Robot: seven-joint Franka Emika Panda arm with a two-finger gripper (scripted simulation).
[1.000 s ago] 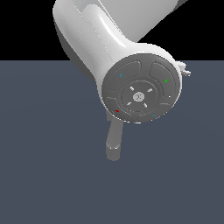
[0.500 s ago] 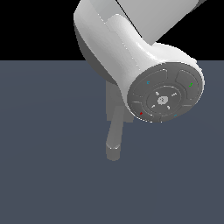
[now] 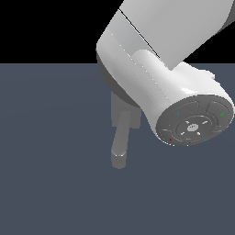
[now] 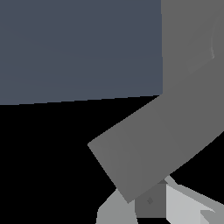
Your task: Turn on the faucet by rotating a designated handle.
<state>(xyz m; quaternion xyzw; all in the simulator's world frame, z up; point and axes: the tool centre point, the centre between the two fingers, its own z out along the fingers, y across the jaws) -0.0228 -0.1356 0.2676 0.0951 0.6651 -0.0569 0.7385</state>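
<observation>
The grey faucet (image 3: 120,111) stands on the dark floor, its block body largely covered by my white arm. Its thick spout (image 3: 121,143) points toward the camera in the exterior view. That view hides my gripper behind the arm's round end cap (image 3: 193,123). In the wrist view, the flat grey bar handle (image 4: 153,140) runs slantwise from the faucet body (image 4: 188,43). The bar's square end lies right at my gripper (image 4: 148,199) and covers the fingertips. Two light fingers show beside it. I cannot make out whether the jaws touch the bar.
The dark blue-grey floor (image 3: 50,183) spreads around the faucet, with black background beyond its far edge. My bulky white arm link (image 3: 151,69) hangs over the faucet from the exterior view's upper right.
My arm's end cap has swung toward the exterior view's right and lower, uncovering more of the faucet body. The spout has not moved.
</observation>
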